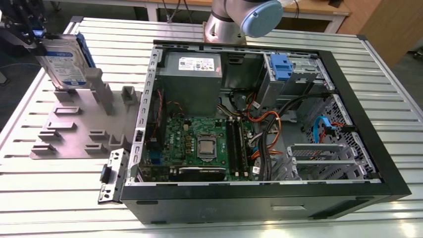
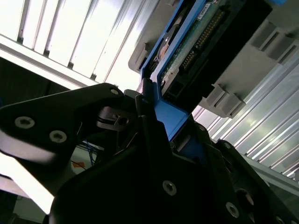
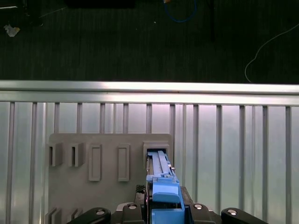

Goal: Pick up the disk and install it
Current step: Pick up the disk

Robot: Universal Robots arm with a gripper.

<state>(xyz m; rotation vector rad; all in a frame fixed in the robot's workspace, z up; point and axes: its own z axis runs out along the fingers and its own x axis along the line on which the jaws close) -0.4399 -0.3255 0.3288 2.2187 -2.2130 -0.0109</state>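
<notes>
The disk [image 1: 63, 67], a silver-grey drive with a white-and-blue label in a blue carrier frame, stands upright on edge at the far end of the grey fixture plate [image 1: 73, 136], on the exterior view's left. Its lower end sits at a raised slot of that plate. My gripper [image 1: 41, 39] is at the disk's top edge and opening. In the first wrist view the blue carrier [image 3: 163, 198] runs from between my black fingers [image 3: 96, 215] down into the slot [image 3: 158, 145]. In the second wrist view a finger [image 2: 149, 135] is at the blue frame [image 2: 170, 114], below the drive's circuit board [image 2: 187, 51].
An open black computer case [image 1: 370, 124] lies on the slatted metal table [image 1: 39, 198], with a motherboard [image 1: 198, 144], a grey power supply [image 1: 191, 67] and a drive bay holding a blue bracket [image 1: 281, 67]. The arm's base [image 1: 228, 25] stands behind the case.
</notes>
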